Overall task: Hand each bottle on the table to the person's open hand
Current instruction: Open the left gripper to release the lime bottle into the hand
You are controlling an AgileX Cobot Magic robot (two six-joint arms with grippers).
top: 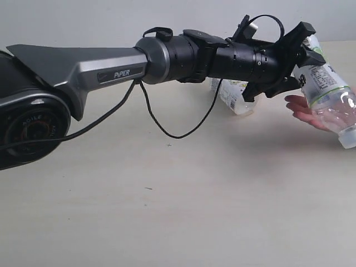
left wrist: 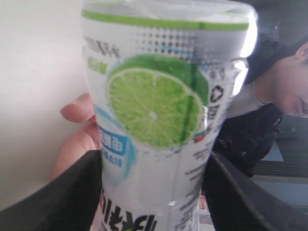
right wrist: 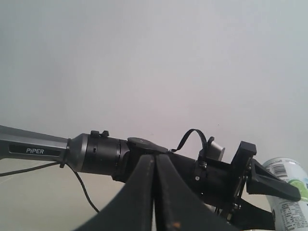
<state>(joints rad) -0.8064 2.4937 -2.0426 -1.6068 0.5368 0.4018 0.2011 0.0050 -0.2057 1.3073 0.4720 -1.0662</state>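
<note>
My left gripper (top: 307, 58) is shut on a clear bottle (top: 329, 95) with a green lime label. The bottle hangs tilted at the right edge, white cap pointing down. The person's open hand (top: 301, 106) lies palm up just under and behind the bottle, close to it or touching it. In the left wrist view the lime-label bottle (left wrist: 154, 106) fills the space between both black fingers of the left gripper (left wrist: 153, 160), with the hand (left wrist: 77, 139) behind it. Another bottle (top: 233, 98) lies on the table (top: 167, 194) behind my left arm. My right gripper (right wrist: 154, 161) is shut and empty, out of the exterior view.
My long left arm (top: 167, 58) spans the exterior view from left to right, with a black cable (top: 167, 130) hanging below it. The person's face and dark jacket (left wrist: 269, 120) show past the bottle. The right wrist view sees the left arm (right wrist: 106, 151) against a plain wall.
</note>
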